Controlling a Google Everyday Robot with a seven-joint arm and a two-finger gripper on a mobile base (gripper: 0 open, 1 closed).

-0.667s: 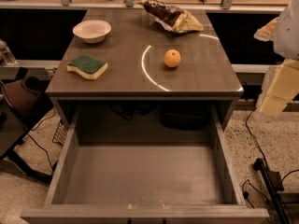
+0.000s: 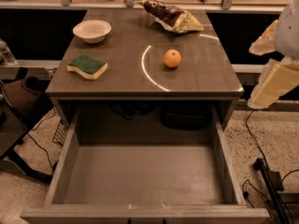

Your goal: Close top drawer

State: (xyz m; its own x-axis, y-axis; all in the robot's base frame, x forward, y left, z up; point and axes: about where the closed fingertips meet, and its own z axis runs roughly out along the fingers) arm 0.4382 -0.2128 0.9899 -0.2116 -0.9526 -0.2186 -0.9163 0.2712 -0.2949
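While the top drawer (image 2: 145, 176) is standing pulled fully out of the table (image 2: 205, 80), it is showing a bare grey floor, two plain side walls and a front edge running along the bottom of the view. Its inside is looking dull and lightly scuffed. Behind its back wall, dark shapes are sitting in shadow under the table top and are too dim to name.

The end effector (image 2: 272, 82) is hanging at the right edge of the view, off the table's right side, as pale cream parts catching warm light; it is open. It is touching neither drawer nor table. The drawer is lying below it and to its left, with the drawer's right wall as the nearest part, yet apart from it.

On the table top, an orange (image 2: 172, 58) is sitting left of the end effector and nearest to it. A crumpled snack bag (image 2: 172, 16) is lying farther back, a green and yellow sponge (image 2: 87, 66) is resting far to the left, and a white bowl (image 2: 92, 31) is standing behind the sponge. A bright arc of reflected light (image 2: 147, 71) is curving just left of the orange. Black cables (image 2: 259, 164) are trailing over the speckled floor (image 2: 243, 125) below the end effector.
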